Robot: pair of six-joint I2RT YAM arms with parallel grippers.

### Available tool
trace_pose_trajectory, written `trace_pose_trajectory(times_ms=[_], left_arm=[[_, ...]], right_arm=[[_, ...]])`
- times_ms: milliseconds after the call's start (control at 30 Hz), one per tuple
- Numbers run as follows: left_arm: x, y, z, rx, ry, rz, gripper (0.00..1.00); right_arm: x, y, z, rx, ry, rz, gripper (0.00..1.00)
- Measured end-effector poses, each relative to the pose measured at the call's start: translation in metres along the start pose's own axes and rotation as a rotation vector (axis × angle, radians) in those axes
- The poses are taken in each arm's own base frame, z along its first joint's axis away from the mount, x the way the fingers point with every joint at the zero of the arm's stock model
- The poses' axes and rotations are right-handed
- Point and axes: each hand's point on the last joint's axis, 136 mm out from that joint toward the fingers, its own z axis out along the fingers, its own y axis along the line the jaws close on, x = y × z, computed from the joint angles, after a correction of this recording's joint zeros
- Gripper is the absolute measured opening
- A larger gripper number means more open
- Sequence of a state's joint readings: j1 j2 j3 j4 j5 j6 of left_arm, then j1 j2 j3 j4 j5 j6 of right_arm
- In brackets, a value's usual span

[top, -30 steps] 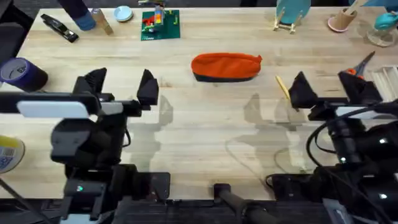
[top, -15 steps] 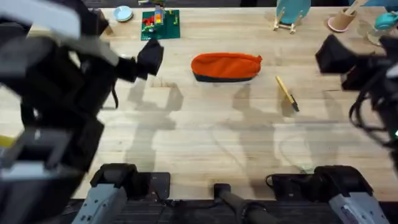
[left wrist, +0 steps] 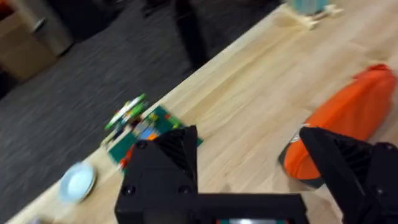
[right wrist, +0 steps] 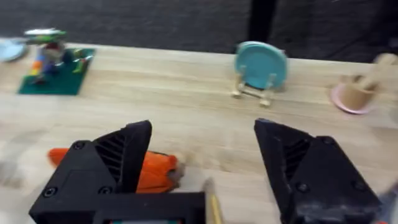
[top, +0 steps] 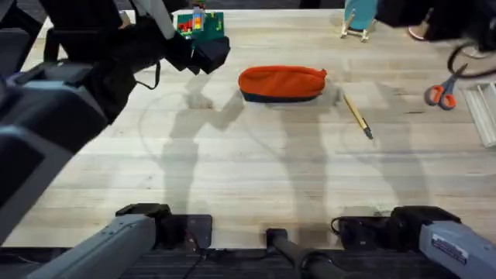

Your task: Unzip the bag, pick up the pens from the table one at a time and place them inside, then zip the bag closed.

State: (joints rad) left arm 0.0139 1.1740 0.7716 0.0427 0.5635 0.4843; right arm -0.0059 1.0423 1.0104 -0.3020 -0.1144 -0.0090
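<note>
Your overhead sits above the arm bases, looking down and forward across the tabletop (top: 256, 178). Both wrist cams ride high, angled at the far edge. All three share the bag (top: 282, 83) (left wrist: 348, 124) (right wrist: 152, 171) and green block plate (top: 200, 29) (left wrist: 146, 127) (right wrist: 56, 71).

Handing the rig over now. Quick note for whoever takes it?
Left gripper: open, empty, up in the air at the bag's left end.
Right gripper: open, empty, raised near the table's far right, looking down on the bag's right end.
Bag: mid-table toward the far side, lying flat; no opening shows.
Pen: on the table just right of the bag, untouched.
Done: nothing yet.
Left: unzip the bag, put the pen in, zip shut.
</note>
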Motion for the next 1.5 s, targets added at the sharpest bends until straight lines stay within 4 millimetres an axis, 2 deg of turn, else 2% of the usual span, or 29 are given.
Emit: trace_pose_trajectory(times_ms=[133,300,567,1000,1133,1267,1500], left_arm=[[-0.005,0.0,0.002,0.104,-0.082,0.031,0.99],[0.002,0.007,-0.007,0.212,-0.162,0.012,0.991],[0.013,-0.003,-0.01,0.335,-0.208,-0.042,0.993],[0.012,-0.006,-0.011,0.356,-0.216,-0.048,0.992],[0.016,-0.007,-0.006,0.343,-0.192,-0.049,0.994],[0.024,-0.016,0.005,0.37,-0.182,-0.02,0.993],[0.053,-0.027,0.031,0.419,-0.158,-0.003,0.993]], right_arm=[[-0.009,0.013,0.015,-0.09,0.06,0.012,0.996],[-0.014,0.022,0.025,-0.156,0.085,0.02,0.996],[-0.014,0.026,0.026,-0.179,0.088,0.022,0.996],[-0.014,0.026,0.025,-0.179,0.088,0.022,0.996],[-0.014,0.026,0.025,-0.179,0.088,0.022,0.996],[-0.014,0.025,0.026,-0.175,0.088,0.021,0.996],[-0.014,0.025,0.026,-0.171,0.088,0.019,0.996]])
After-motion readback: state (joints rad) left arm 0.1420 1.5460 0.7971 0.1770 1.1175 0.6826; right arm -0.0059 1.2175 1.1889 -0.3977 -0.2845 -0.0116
